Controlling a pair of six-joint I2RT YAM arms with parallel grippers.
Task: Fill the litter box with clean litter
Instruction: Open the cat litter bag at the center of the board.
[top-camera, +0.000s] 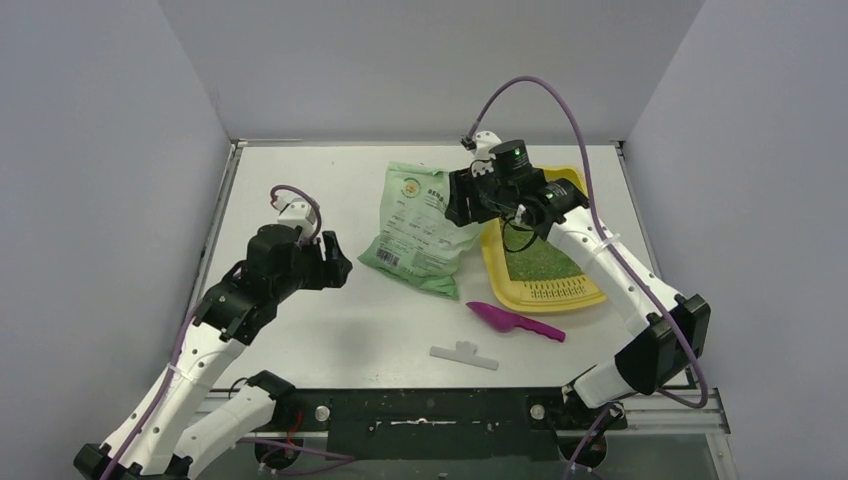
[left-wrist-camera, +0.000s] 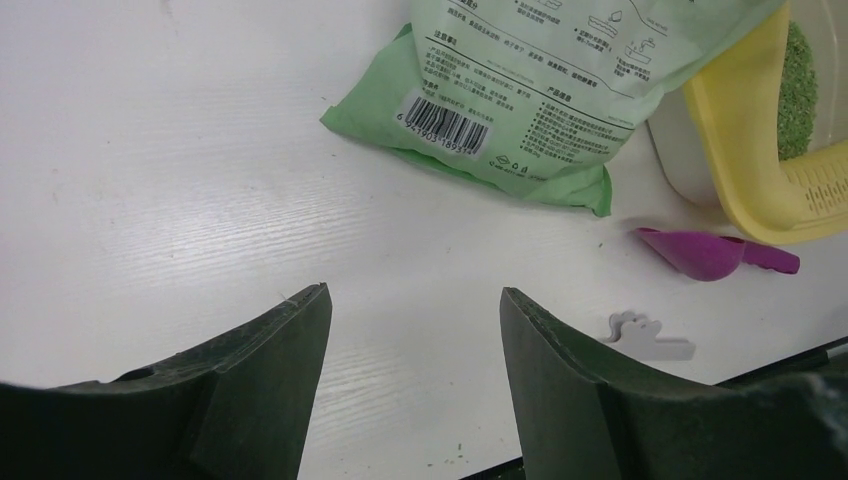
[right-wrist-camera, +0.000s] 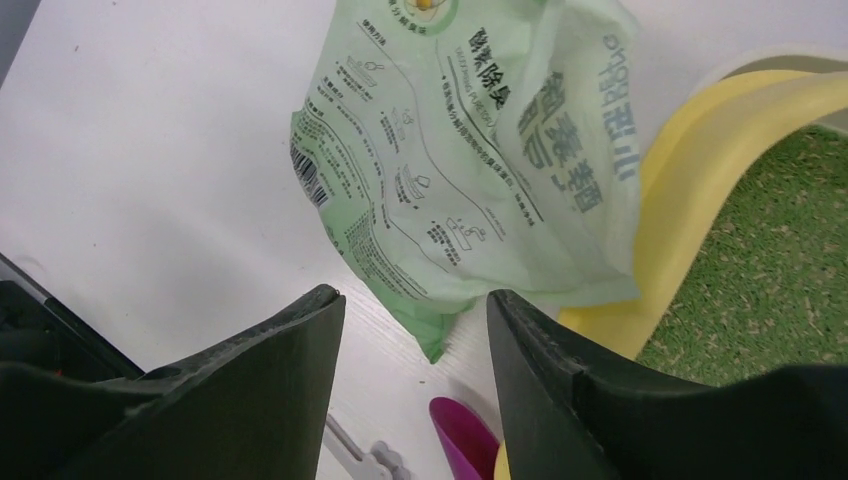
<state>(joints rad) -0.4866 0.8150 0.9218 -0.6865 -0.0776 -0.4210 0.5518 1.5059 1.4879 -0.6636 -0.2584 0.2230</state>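
The yellow litter box (top-camera: 548, 297) sits right of centre, grille strip at its near end. Green clean litter (top-camera: 540, 262) covers its floor. It also shows in the right wrist view, rim (right-wrist-camera: 690, 200) and litter (right-wrist-camera: 770, 260), and in the left wrist view (left-wrist-camera: 745, 150). The green printed bag (top-camera: 425, 225) lies flat to its left, one edge resting on the tray's rim. My right gripper (top-camera: 458, 200) is open and empty, hovering above the bag's right edge (right-wrist-camera: 470, 150). My left gripper (top-camera: 335, 265) is open and empty, over bare table left of the bag (left-wrist-camera: 520, 100).
A magenta scoop (top-camera: 515, 320) lies on the table just in front of the tray. A white clip (top-camera: 465, 353) lies nearer the front edge. Grey walls close in the table on the left, back and right.
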